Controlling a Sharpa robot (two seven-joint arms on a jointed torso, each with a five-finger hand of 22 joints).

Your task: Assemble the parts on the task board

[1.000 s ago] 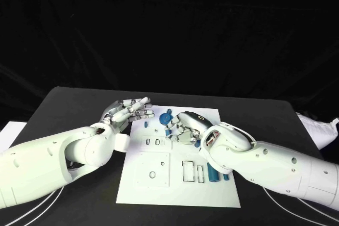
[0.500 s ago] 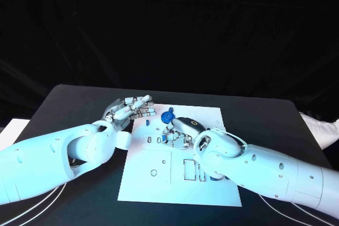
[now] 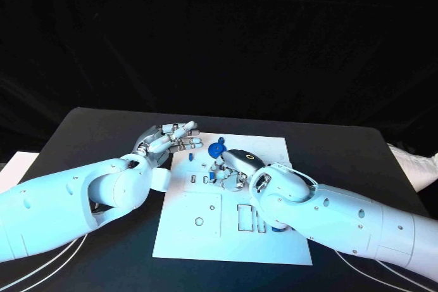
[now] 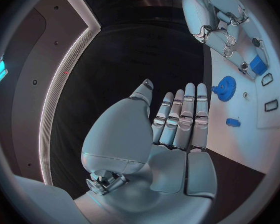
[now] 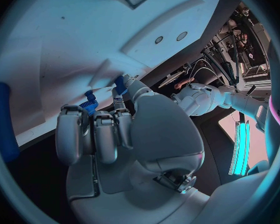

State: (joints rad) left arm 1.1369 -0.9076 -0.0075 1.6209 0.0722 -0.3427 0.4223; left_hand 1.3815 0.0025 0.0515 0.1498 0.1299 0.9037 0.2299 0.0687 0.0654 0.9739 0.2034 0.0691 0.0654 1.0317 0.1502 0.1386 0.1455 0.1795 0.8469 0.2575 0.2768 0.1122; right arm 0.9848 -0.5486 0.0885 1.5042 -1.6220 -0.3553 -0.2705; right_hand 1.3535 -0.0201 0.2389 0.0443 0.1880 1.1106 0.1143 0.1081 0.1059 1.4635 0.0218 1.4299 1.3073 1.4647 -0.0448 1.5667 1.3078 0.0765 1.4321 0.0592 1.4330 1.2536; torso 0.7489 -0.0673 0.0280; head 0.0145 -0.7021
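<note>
Pinching small blue part (image 4: pixel 257 64) at right hand (image 3: pixel 233 167) fingertips; light, rigid, slippery plastic, best held by edges. Left hand (image 3: pixel 169 140) open, empty.

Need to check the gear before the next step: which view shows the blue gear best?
The left wrist view: the blue gear lies unobstructed on the task board, teeth visible. The head view shows it smaller, beside the right robot hand. In the right wrist view I cannot identify it.
</note>
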